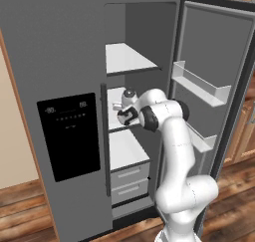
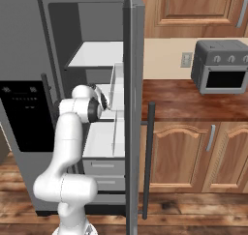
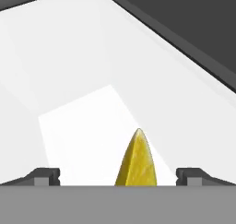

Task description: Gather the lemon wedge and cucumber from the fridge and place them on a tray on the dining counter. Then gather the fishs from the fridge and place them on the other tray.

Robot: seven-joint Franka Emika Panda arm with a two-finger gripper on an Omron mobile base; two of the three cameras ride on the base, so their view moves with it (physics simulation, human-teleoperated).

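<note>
Lemon wedge (image 3: 136, 161) lying on the white fridge shelf (image 3: 83, 80), long axis running away from the hand camera, pointed tip aimed toward the shelf's far side, yellow rind ridge facing up. Sits between the two dark fingertips (image 3: 46, 176) in the hand view, nearer the right one, touching neither as far as can be seen. Gripper (image 3: 124, 178) spread wide, holding nothing. In the left base view, arm reaching into the open fridge (image 1: 60, 61) at the middle shelf, gripper (image 1: 119, 106) just inside its front edge. Door (image 1: 214, 42) swung open on the right.
</note>
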